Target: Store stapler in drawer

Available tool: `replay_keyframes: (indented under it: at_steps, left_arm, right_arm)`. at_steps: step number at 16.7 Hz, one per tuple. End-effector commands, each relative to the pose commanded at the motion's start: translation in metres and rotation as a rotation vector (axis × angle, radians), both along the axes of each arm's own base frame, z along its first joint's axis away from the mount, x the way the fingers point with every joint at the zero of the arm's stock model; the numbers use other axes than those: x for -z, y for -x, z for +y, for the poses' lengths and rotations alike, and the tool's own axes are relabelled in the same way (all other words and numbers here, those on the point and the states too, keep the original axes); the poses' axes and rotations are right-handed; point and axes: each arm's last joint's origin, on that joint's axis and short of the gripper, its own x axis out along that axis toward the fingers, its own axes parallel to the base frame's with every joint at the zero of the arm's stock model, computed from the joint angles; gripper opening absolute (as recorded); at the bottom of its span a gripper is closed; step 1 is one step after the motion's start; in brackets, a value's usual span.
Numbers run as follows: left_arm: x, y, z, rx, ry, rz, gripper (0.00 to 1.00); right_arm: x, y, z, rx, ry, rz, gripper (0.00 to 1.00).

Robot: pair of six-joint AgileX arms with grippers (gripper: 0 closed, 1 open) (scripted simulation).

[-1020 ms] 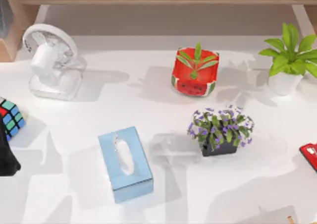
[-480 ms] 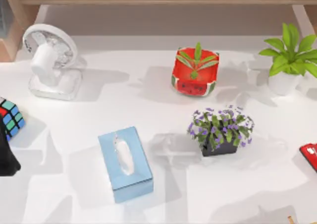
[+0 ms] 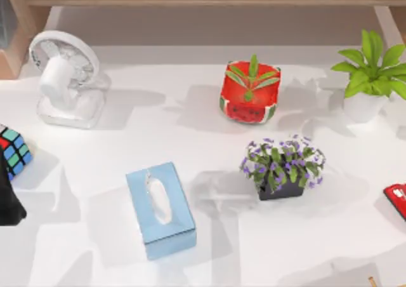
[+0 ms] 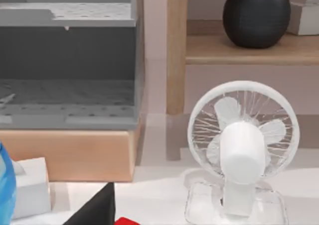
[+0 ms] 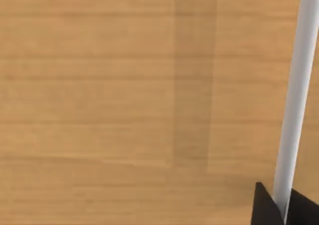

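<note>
On the white counter (image 3: 209, 255) the stapler (image 3: 397, 199) lay at the far right edge, cut by the border of the top view, so you saw only a red corner with a black edge. It was near the purple flower pot (image 3: 283, 167), to its right, and apart from it. The blue tissue box (image 3: 160, 209) stood toward the front, left of the flowers. Behind the flowers was the watermelon pot (image 3: 249, 93), and the green plant in a white pot (image 3: 370, 77) stood at the back right. The white fan (image 3: 65, 77) was at the back left, and the colour cube (image 3: 13, 151) lay at the left edge.

Your left claw (image 3: 7, 206) was a dark shape at the left edge of the top view, just in front of the cube; whether its fingers were apart or together I cannot tell. In the left wrist view you had the fan (image 4: 242, 150) in front of a wooden shelf (image 4: 251, 48) with a black round vase (image 4: 256, 15) on it, and beside it a grey drawer unit (image 4: 70, 60) on a wooden base.

In the right wrist view your right claw (image 5: 284, 210) showed two dark tips close against a white post (image 5: 296, 100), in front of a wooden panel (image 5: 109, 100). If it was open or closed I cannot tell.
</note>
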Motion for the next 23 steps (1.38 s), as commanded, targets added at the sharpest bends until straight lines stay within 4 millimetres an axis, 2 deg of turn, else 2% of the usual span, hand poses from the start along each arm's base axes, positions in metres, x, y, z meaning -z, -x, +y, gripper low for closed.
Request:
replay_keyframes:
  at_steps: [2, 10, 17, 23]
  left_arm:
    - [0.000, 0.000, 0.000, 0.000, 0.000, 0.000, 1.00]
    - [0.000, 0.000, 0.000, 0.000, 0.000, 0.000, 1.00]
    - [0.000, 0.000, 0.000, 0.000, 0.000, 0.000, 1.00]
    - [0.000, 0.000, 0.000, 0.000, 0.000, 0.000, 1.00]
  right_arm:
    - [-0.001, 0.005, -0.002, 0.007, 0.002, -0.002, 0.00]
    - [0.000, 0.059, 0.000, 0.002, 0.000, 0.000, 0.00]
    - [0.000, 0.067, -0.001, 0.008, 0.002, -0.002, 0.00]
    - [0.001, 0.112, -0.001, 0.003, 0.001, -0.001, 0.00]
